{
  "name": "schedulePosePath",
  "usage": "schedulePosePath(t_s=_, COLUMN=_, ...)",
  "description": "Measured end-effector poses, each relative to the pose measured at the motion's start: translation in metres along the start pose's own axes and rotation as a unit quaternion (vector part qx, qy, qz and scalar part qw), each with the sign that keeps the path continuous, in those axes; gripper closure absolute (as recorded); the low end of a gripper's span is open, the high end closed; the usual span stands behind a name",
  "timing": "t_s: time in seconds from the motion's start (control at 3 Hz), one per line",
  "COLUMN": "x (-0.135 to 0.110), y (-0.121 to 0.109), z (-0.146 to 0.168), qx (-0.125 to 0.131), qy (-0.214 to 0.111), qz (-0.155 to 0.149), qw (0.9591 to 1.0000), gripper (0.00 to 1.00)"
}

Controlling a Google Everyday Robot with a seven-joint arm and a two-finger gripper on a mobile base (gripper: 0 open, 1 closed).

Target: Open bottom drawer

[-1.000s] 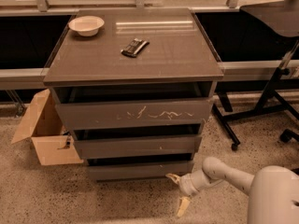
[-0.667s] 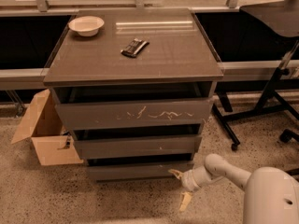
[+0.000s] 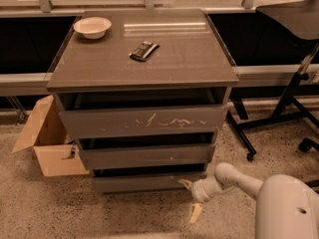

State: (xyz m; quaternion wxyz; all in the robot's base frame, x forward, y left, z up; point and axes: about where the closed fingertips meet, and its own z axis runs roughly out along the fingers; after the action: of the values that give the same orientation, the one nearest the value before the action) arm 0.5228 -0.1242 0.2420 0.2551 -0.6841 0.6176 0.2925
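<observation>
Grey-brown, plain and nearly unmarked, the bottom drawer (image 3: 144,182) sits unchanged; the pincer (image 3: 190,198), spread wide and empty, has barely moved from its right corner.

The gripper (image 3: 190,198) is hanging low at the cabinet's right front corner. Its fingers are standing apart, and the upper one is seemingly touching the right end of the bottom drawer (image 3: 139,183). A narrow dark slot is running along the top of that front. The middle drawer (image 3: 147,156) is sitting directly over the slot, crowding any entry from above. The speckled floor (image 3: 124,218) in front of the cabinet is lying open. A cardboard box (image 3: 47,148) is standing just beside the cabinet's left flank, blocking that side. On the right, a dark chair-base leg (image 3: 241,136) is reaching near the cabinet, leaving only a strip of floor.
</observation>
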Motion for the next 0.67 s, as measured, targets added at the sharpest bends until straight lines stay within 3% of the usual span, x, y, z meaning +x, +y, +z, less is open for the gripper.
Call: schedulePosePath(t_s=0.67, x=0.007, y=-0.037, z=0.007, qx=0.01, qy=0.03, qz=-0.048, qw=0.9983, gripper=0.0)
